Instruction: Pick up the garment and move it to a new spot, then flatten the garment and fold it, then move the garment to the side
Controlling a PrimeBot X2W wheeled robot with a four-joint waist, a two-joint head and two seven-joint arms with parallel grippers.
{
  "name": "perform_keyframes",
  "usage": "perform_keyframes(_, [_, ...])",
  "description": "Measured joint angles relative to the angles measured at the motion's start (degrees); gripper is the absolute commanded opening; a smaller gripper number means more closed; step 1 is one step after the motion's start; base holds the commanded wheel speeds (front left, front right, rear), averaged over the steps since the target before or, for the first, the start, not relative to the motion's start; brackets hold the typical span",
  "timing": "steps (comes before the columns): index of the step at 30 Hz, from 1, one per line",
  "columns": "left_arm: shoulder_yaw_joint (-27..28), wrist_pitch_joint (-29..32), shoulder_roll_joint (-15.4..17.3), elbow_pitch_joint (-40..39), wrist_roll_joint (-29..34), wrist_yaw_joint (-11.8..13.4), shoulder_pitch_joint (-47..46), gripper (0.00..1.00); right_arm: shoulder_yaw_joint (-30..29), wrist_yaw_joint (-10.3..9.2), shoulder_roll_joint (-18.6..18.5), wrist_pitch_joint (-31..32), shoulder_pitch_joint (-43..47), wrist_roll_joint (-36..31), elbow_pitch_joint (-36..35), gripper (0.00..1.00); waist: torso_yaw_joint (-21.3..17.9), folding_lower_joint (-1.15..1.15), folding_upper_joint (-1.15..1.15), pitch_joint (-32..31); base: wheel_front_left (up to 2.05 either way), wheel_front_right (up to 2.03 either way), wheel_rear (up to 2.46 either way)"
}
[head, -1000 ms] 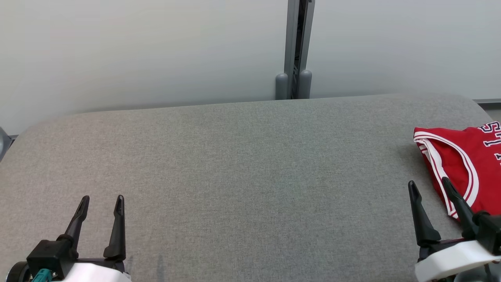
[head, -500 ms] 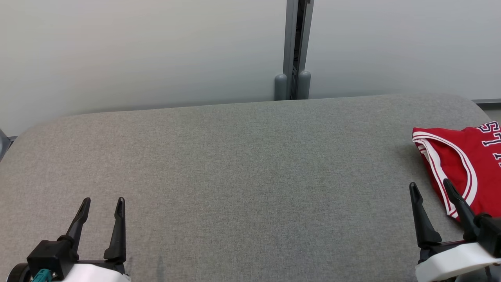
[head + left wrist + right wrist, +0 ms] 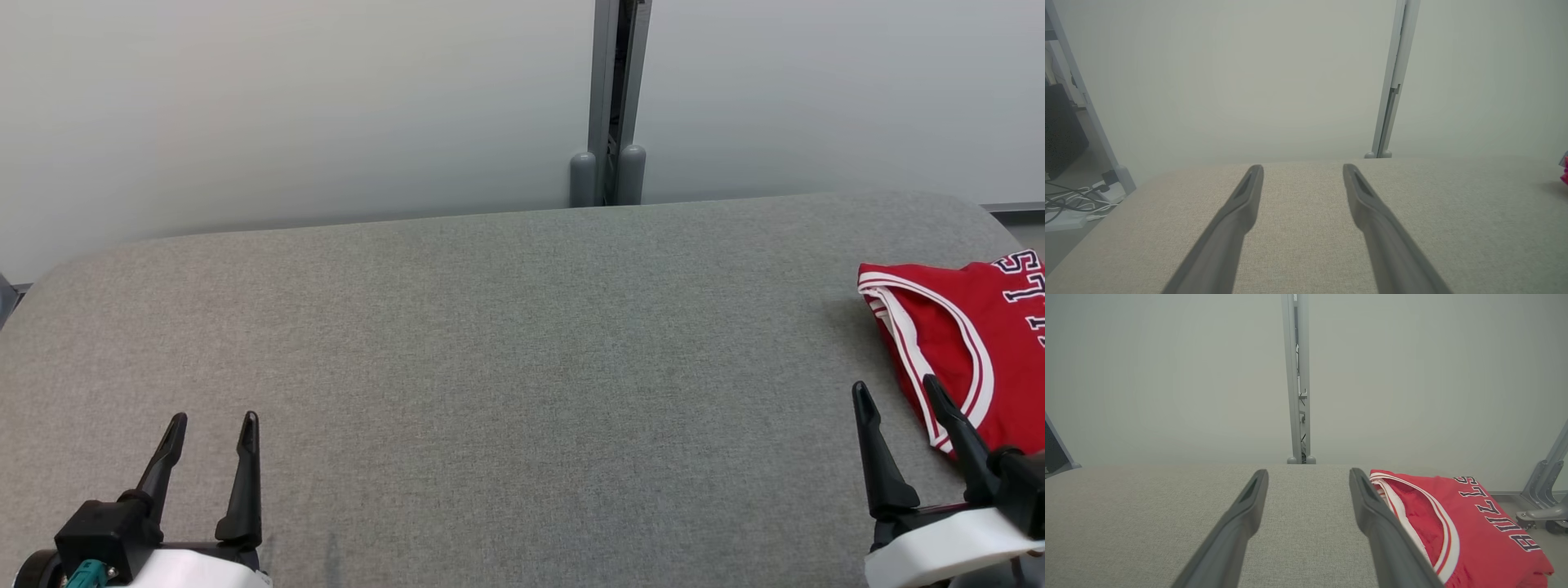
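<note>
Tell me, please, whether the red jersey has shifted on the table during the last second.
No. The red jersey keeps its distance from the grey post behind the table; both slide slightly left together, so the camera moved.

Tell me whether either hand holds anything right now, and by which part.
Nothing is held. The left hand and right hand stand open over the grey fabric surface; the red jersey with white trim lies ungripped beside the right hand.

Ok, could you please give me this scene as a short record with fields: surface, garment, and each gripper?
surface: grey fabric-covered table
garment: red jersey with white trim, looks folded, lying at the table's right end
left gripper: open, empty, over bare fabric
right gripper: open, empty, beside the jersey's near edge
</note>
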Motion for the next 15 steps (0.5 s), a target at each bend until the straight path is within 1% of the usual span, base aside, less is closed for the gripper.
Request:
perform_keyframes(12, [-0.3, -0.1, 0.4, 0.4, -0.4, 0.3, 0.0, 1.00, 0.1, 0.00, 0.2, 0.1, 0.2, 0.4, 0.0, 1.00, 0.1, 0.00, 0.00, -0.1, 0.00, 0.00, 0.00])
perform_keyframes(13, [-0.4, 0.0, 0.4, 0.4, -0.5, 0.2, -0.1, 0.00, 0.2, 0.00, 0.2, 0.1, 0.2, 0.5, 0.0, 0.00, 0.2, 0.00, 0.00, -0.1, 0.00, 0.00, 0.00])
perform_keyframes(15, [-0.7, 0.0, -0.3, 1.3, -0.5, 0.2, 0.5, 0.00, 0.4, 0.00, 0.6, 0.1, 0.7, 0.5, 1.0, 0.00, 0.2, 0.00, 0.00, -0.1, 0.00, 0.00, 0.00])
